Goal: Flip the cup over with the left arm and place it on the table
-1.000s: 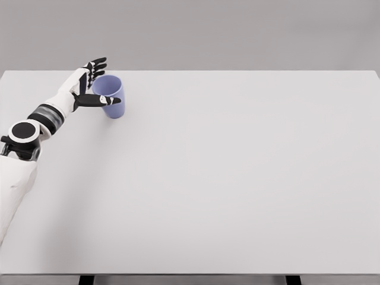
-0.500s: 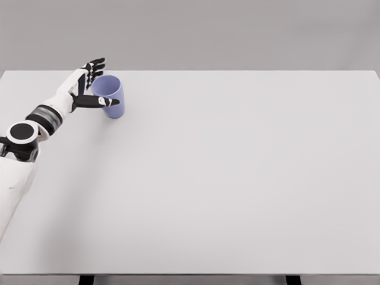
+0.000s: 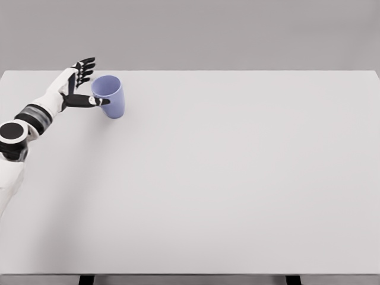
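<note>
Standing upright, mouth up, a blue cup (image 3: pixel 110 96) sits at the white tabletop's (image 3: pixel 237 178) far left; the left hand (image 3: pixel 77 86) waits just left of it, fingers spread, thumb reaching its side, grasping nothing.

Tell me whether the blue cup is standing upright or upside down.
Upright: the blue cup rests on the white table with its open rim facing up and narrower base down. The left hand is open beside it.

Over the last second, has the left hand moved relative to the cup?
Yes. The left hand has drawn back leftward from the cup, fingers open; only the thumb tip is near its wall. The cup itself stays upright in place.
</note>
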### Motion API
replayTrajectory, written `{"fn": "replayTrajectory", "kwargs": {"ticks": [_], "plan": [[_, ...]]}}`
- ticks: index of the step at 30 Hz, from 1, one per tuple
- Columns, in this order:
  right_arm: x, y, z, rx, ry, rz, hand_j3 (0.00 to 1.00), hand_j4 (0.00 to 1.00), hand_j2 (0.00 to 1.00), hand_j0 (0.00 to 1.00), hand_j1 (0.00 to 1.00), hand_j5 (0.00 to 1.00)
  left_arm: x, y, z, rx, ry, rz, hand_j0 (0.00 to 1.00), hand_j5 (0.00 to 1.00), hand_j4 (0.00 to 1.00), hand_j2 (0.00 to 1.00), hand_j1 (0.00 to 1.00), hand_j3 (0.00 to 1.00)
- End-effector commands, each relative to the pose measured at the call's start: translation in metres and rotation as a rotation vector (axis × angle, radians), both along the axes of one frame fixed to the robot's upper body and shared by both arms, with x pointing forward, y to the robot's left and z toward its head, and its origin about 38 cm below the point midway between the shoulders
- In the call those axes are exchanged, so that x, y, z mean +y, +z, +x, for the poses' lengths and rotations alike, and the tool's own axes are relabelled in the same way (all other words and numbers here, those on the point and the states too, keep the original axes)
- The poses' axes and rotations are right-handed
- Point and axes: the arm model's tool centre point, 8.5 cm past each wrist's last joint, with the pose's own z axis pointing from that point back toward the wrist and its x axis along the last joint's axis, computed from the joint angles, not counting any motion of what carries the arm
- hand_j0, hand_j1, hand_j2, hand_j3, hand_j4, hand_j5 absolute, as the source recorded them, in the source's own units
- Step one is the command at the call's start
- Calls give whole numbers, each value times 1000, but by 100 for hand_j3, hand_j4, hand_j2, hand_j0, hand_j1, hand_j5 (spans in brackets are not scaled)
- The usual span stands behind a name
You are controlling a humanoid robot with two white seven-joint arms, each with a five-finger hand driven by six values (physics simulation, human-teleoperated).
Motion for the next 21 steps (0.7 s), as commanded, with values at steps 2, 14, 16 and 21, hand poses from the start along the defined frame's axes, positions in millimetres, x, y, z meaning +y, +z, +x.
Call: {"fn": "replayTrajectory", "kwargs": {"ticks": [2, 14, 16, 21], "plan": [[0, 0, 0, 0, 0, 0, 100, 100, 100, 100, 100, 100, 12, 3, -2, 1, 14, 22, 100, 100, 100, 100, 100, 100], [0, 0, 0, 0, 0, 0, 100, 100, 100, 100, 100, 100, 78, 47, -17, -172, 14, 171, 100, 100, 100, 100, 100, 100], [0, 0, 0, 0, 0, 0, 100, 100, 100, 100, 100, 100, 76, 48, -19, -178, 5, 175, 100, 100, 100, 100, 100, 100], [0, 0, 0, 0, 0, 0, 100, 100, 100, 100, 100, 100, 69, 52, -28, -253, -55, 185, 100, 100, 100, 100, 100, 100]]}}
